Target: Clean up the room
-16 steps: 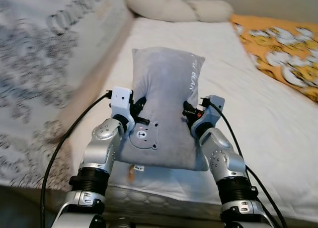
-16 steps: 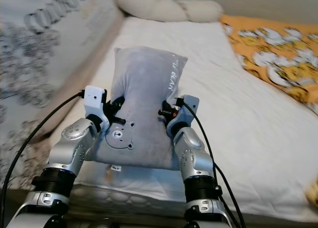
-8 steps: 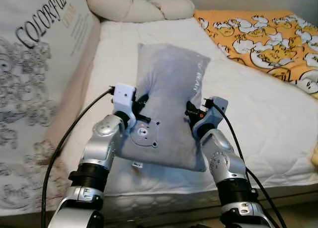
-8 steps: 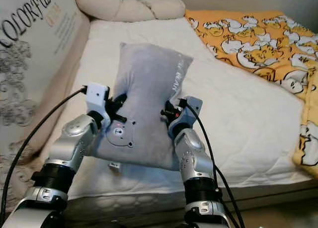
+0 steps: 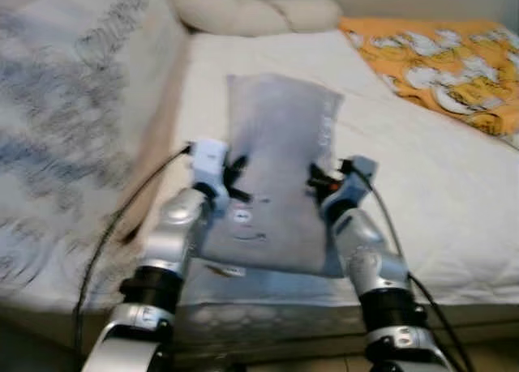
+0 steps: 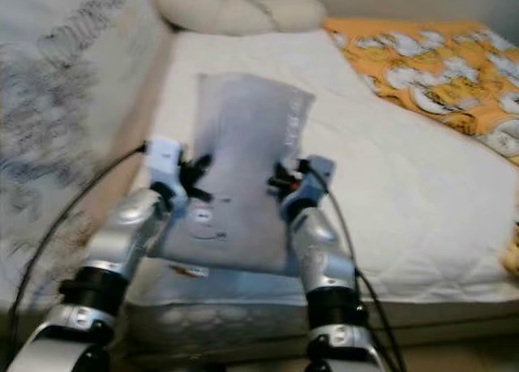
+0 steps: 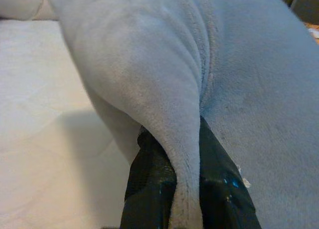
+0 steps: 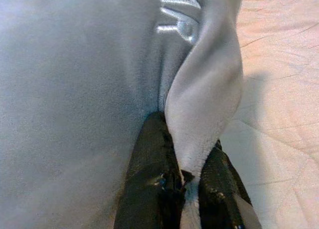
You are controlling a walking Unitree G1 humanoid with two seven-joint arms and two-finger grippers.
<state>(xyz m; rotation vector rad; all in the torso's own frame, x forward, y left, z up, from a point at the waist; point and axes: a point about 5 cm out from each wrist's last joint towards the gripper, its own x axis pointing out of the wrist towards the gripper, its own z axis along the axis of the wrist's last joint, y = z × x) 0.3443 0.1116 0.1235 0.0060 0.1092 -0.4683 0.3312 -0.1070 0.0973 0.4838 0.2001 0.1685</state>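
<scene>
While both head views are motion-blurred, the layout is readable: a grey pillow (image 5: 280, 173) is held up over the near edge of a bed (image 5: 454, 202) with a white mattress cover, pinched on its two long sides by the robot's arms. The left gripper (image 7: 185, 176) is clamped on the pillow's left edge; in the left wrist view its black fingers (image 7: 149, 189) squeeze a fold of grey plush between them. The right gripper (image 8: 185, 176) is clenched on the right edge the same way, with fabric bunched between the fingers (image 8: 149, 174) and white embroidered lettering (image 8: 179, 12) just beyond. A small embroidered face patch (image 5: 243, 218) sits on the pillow's lower front, near the left gripper. A white tag (image 5: 227, 269) hangs at the pillow's bottom edge. At the bed's far edge lies a long cream bolster (image 5: 255, 14). An orange duvet with white print (image 5: 450, 68) covers the far right corner. A pale printed cover with grey lettering (image 5: 77, 121) runs along the bed's left edge.
</scene>
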